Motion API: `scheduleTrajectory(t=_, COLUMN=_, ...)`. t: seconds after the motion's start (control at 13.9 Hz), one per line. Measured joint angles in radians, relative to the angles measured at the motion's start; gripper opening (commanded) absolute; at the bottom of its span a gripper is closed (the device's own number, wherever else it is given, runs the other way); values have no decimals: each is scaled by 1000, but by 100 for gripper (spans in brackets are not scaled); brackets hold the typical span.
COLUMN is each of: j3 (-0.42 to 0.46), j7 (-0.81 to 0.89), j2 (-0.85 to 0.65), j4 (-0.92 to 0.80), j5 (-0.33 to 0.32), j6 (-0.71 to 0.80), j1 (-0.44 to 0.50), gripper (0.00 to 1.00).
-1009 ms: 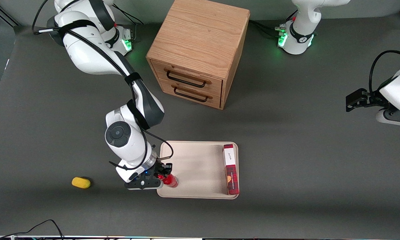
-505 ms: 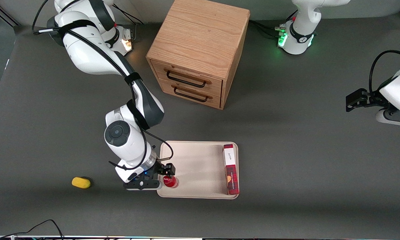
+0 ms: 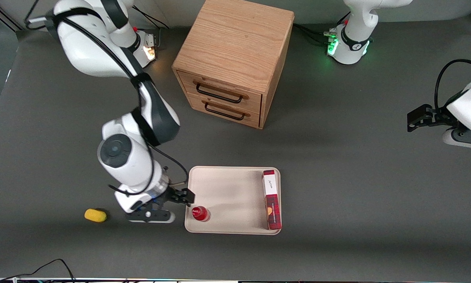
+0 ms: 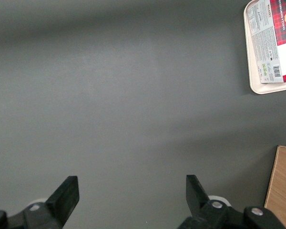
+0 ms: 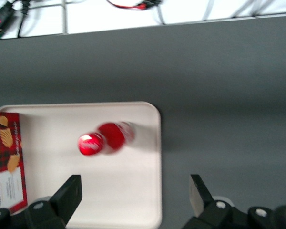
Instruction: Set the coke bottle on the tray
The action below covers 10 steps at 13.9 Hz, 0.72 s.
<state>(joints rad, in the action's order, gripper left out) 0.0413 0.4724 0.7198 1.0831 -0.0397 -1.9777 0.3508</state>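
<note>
The coke bottle (image 3: 199, 213) is standing upright on the tray (image 3: 227, 196); the hand (image 3: 180, 204), spread wide and empty, is hovering beside it, its fingers (image 5: 69, 193) showing only in the right wrist view.

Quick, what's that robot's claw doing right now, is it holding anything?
Gripper: open, holding nothing, beside the tray; the coke bottle stands free on it.

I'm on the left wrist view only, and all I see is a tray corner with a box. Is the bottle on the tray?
Observer: Yes, the bottle stands upright on the tray, in the corner toward the working arm's end.
Operator: Is the end effector holding it?
Observer: No, the end effector is open and apart from the bottle.
Operator: Anything loose on the table?
Observer: A yellow oval lies farther toward the working arm's end.
</note>
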Motion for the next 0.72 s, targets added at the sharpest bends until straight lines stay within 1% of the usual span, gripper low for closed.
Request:
scheduleTrajectory(t=0.29, j3=0, j7=-28, j2=-285, j4=239, j5=0, j6=128, j1=-70, gripper=100)
scheduleTrajectory(t=0.5, j3=1, j7=-146, j2=-481, j4=374, j5=0, j6=241, j1=-164, gripper=100)
scheduleTrajectory(t=0.72, j3=2, j7=-275, j2=-611, j4=466, j5=5, j6=281, j1=-263, gripper=100)
